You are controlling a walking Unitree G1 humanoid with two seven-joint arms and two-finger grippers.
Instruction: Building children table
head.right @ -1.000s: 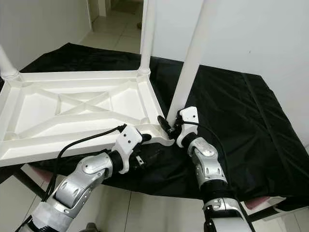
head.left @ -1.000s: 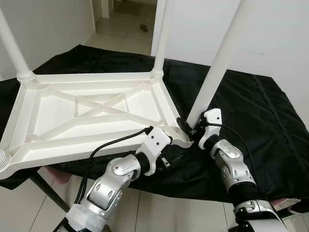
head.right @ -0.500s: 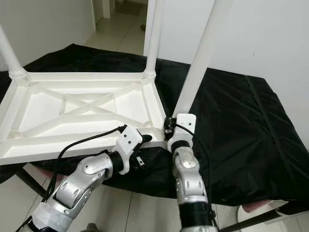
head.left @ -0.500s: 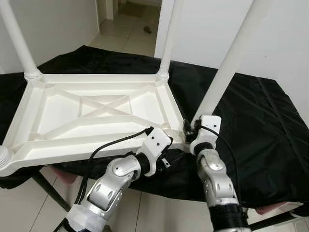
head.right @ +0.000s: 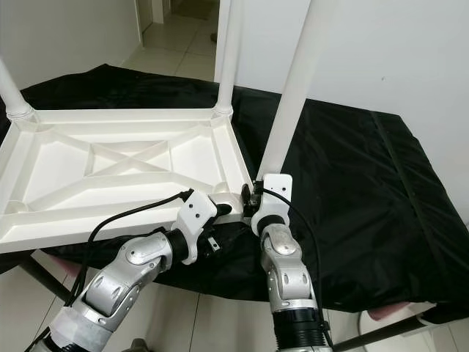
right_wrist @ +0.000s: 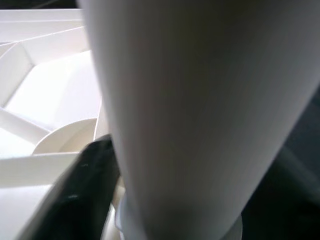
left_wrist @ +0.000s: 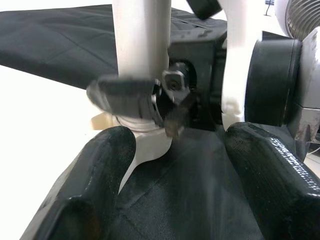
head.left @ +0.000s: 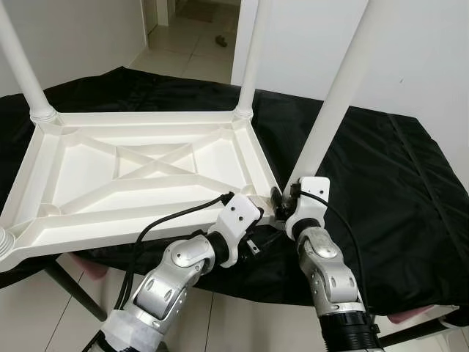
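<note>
Silver and nearest to the camera, both arms reach up to the closest corner of a white plastic table top (head.left: 139, 172) that lies upside down on the counter (head.left: 381, 183), which is covered in a black cloth. The left gripper (head.left: 258, 196) sits at that corner's edge, its fingers (left_wrist: 95, 185) apart, with the cloth and the corner between them in the left wrist view. Just beside it, the right gripper (head.left: 282, 202) is at the foot of the near leg (head.left: 333, 95), its fingers open around the white tube right above the socket; one black finger (right_wrist: 82, 190) stands beside the leg in the right wrist view. This leg stands in the corner socket and leans slightly away to the right. Farther off, two more legs (head.left: 248, 55) rise upright from the far corners, one at each end of the back edge. Beyond the counter lie a tiled floor (head.left: 187, 55) and white walls.
</note>
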